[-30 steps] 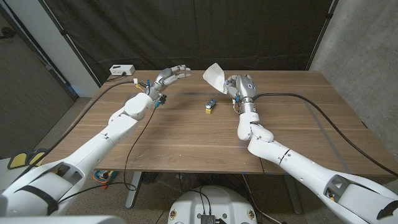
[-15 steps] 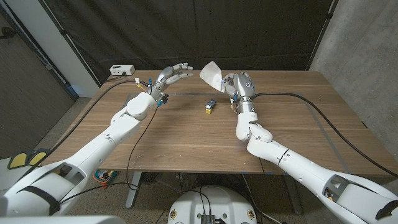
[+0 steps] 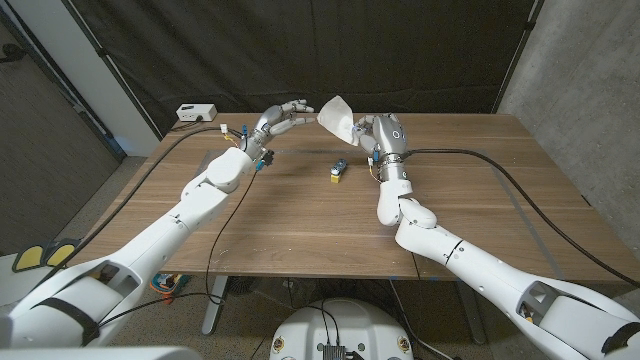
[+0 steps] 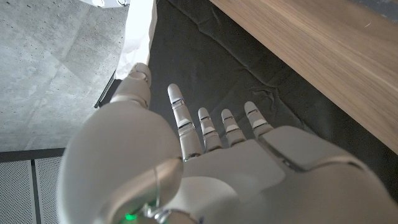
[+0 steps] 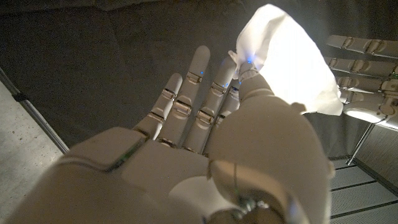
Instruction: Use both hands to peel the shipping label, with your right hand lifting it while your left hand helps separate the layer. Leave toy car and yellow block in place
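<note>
Head view: my right robot hand (image 3: 372,136) is holding the label (image 3: 337,118) up above the bench (image 3: 300,220), far side, while my left robot hand (image 3: 283,118) is reaching toward it with fingers apart, holding nothing. Car (image 3: 341,163) and block (image 3: 336,178) are sitting mid-bench, touching.

Left wrist view: my fingers (image 4: 205,127) are stretching out, empty.

Right wrist view: my thumb is pinching the label (image 5: 283,59) against my fingers (image 5: 199,81).

Label (image 3: 337,117) raised between both robot hands, toy car (image 3: 340,164) behind block (image 3: 336,178), mid-table (image 3: 300,220)
</note>
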### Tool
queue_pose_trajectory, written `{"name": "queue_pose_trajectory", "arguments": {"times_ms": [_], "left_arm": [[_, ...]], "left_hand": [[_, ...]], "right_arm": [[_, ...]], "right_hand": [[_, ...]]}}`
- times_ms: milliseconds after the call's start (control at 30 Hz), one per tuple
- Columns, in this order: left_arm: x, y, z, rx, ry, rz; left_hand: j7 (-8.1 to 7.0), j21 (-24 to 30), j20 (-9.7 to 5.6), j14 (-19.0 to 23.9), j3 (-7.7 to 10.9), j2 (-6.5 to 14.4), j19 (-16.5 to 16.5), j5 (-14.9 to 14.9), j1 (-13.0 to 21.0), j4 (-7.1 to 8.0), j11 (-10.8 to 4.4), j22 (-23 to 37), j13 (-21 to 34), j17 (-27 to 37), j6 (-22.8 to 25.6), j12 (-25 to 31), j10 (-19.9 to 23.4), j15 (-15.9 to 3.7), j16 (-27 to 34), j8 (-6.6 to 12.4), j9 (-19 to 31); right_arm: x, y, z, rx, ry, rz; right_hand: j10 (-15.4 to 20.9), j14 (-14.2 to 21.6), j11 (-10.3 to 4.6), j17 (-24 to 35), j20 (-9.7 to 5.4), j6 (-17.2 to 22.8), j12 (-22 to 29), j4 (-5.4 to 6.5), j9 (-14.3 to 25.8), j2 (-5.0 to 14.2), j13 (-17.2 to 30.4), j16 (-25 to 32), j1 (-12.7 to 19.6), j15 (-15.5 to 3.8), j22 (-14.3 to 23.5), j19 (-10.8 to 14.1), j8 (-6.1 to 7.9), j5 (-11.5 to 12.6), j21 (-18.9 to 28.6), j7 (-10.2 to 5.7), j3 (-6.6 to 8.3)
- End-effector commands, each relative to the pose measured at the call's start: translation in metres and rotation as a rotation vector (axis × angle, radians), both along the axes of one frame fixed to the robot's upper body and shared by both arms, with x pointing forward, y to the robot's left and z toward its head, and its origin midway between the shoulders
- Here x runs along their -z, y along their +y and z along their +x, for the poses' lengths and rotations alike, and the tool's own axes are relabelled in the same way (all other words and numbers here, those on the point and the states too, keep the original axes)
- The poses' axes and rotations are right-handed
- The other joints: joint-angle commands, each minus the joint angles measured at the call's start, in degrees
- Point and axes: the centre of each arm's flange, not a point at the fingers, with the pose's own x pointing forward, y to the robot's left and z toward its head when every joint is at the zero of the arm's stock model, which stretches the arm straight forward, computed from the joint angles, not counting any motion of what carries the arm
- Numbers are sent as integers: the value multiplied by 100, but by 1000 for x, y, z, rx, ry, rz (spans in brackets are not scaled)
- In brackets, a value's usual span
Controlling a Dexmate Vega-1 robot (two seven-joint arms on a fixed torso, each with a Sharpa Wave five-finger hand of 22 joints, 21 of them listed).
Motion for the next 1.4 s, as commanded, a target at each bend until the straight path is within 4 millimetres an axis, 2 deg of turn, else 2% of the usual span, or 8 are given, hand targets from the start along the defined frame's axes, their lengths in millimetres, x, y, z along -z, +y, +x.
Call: {"name": "queue_pose_trajectory", "arguments": {"times_ms": [33,500,600,767,933,1167,1267,1400], "left_arm": [[-2,-6,0,-3,-10,22],[-4,-10,-2,5,-14,66],[-3,-10,-2,7,-11,39],[-2,-10,-1,10,-8,-17],[-1,-11,-2,3,-12,-42],[-3,-11,-3,-13,-21,-47],[-3,-11,-4,-8,-20,-47],[-2,-10,-3,1,-8,-65]], "left_hand": [[44,15,9,81,13,-4,46,-8,69,36,-26,11,34,10,53,35,76,-11,34,29,9],[89,35,-100,95,73,127,206,-50,344,26,-10,13,84,6,-332,-18,26,-93,19,-72,89],[162,55,-157,214,148,306,268,-163,476,57,-53,30,118,8,199,64,283,-156,56,146,90],[190,120,-357,557,218,518,397,-305,551,124,-491,60,141,-14,1260,310,932,-435,99,389,-59],[502,193,-390,800,334,763,488,-326,657,131,-570,82,132,-44,2052,444,1379,-597,107,500,-127],[754,257,-435,909,425,888,585,-332,757,106,-585,90,136,-64,2203,499,1562,-669,91,471,-118],[864,270,-440,907,451,926,600,-333,784,101,-589,91,139,-68,2192,496,1558,-677,70,469,-73],[878,279,-449,915,461,936,610,-336,796,96,-590,91,142,-72,2203,498,1568,-686,58,477,-44]], "right_arm": [[-1,4,-2,-10,-17,-5],[-3,5,-3,-24,-31,-3],[-3,5,-3,-27,-33,-2],[-3,4,-4,-27,-29,2],[-3,3,-5,-30,-32,8],[-3,3,-5,-38,-18,11],[-4,3,-4,-47,25,16],[-6,0,-2,-60,115,53]], "right_hand": [[16,71,-18,25,-72,101,12,37,98,52,22,-5,-1,-672,5,31,105,-3,60,-63,-5],[11,92,-34,53,-76,100,11,40,82,52,41,-32,1,-670,-3,11,115,-24,125,-65,-13],[15,90,-31,56,-83,102,7,43,86,56,36,-45,-1,-670,-6,2,124,-28,140,-62,-13],[14,98,-30,64,-80,99,6,42,80,58,40,-55,3,-673,-9,-8,125,-33,159,-75,-13],[22,104,-38,73,-86,101,6,40,78,53,41,-63,5,-673,-13,-12,132,-40,180,-68,-16],[-23,88,-40,74,-73,78,-9,39,68,54,54,-97,8,-674,-18,-27,126,-46,208,-70,-13],[-488,-203,74,65,57,-506,-318,267,5,42,-89,-277,-404,-608,-40,-186,-133,-134,282,-89,-170],[-1593,-836,237,-169,240,-1954,-1149,497,-124,-46,-507,-746,-1006,-574,-134,-528,-890,-204,340,5,-320]]}}
